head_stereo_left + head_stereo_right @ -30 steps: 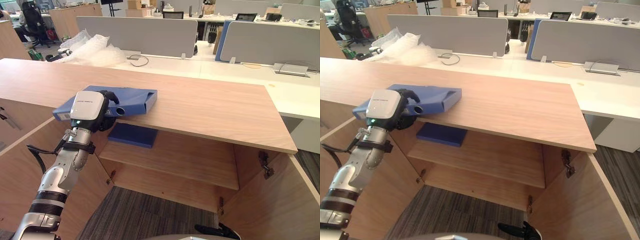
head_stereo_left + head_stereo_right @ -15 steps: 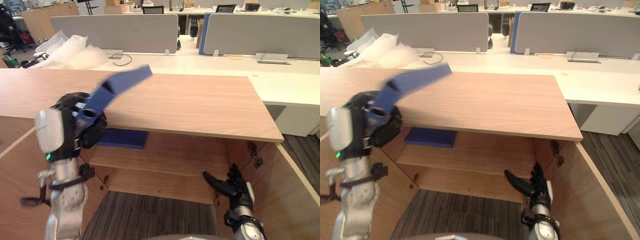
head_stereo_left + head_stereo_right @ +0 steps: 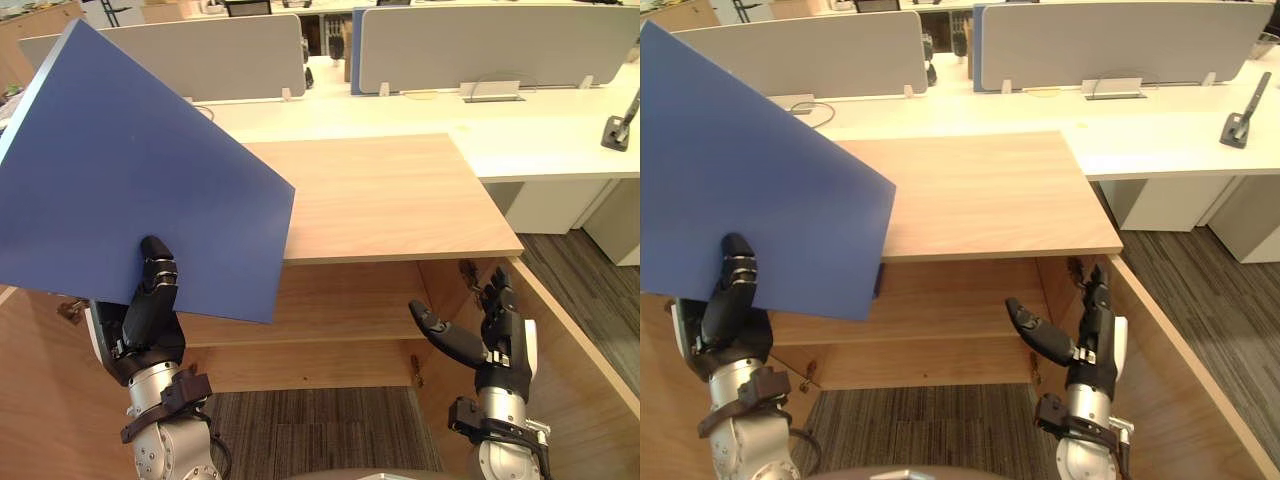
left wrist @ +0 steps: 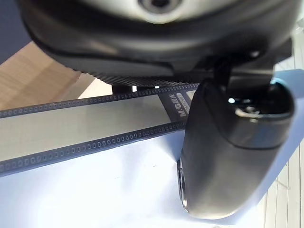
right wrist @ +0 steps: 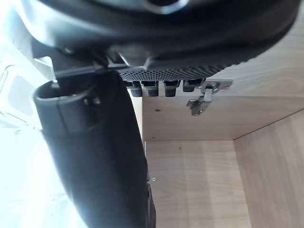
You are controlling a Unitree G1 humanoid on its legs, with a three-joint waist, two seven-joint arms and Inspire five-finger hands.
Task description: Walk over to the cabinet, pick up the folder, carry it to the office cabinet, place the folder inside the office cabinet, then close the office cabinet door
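A large blue folder (image 3: 130,180) stands upright and tilted at the left, its broad face toward me, hiding the left part of the wooden cabinet top (image 3: 390,200). My left hand (image 3: 148,320) is shut on the folder's lower edge, thumb (image 4: 228,156) pressed on the near face, fingers hidden behind it. The office cabinet stands open below, with its shelf (image 3: 340,310) showing. In front of that opening at the lower right my right hand (image 3: 490,340) is held up open, fingers straight, thumb (image 5: 95,156) spread, touching nothing.
The cabinet's right door (image 3: 585,370) swings out toward me beside the right hand, a hinge (image 5: 202,102) on the side wall. The left door (image 3: 40,400) stands open at the lower left. Behind are white desks (image 3: 540,130) with grey dividers (image 3: 480,50).
The left hand has lifted the folder off the cabinet top and swung it upright in front of me. The right hand has risen and is open. The camera has shifted right.
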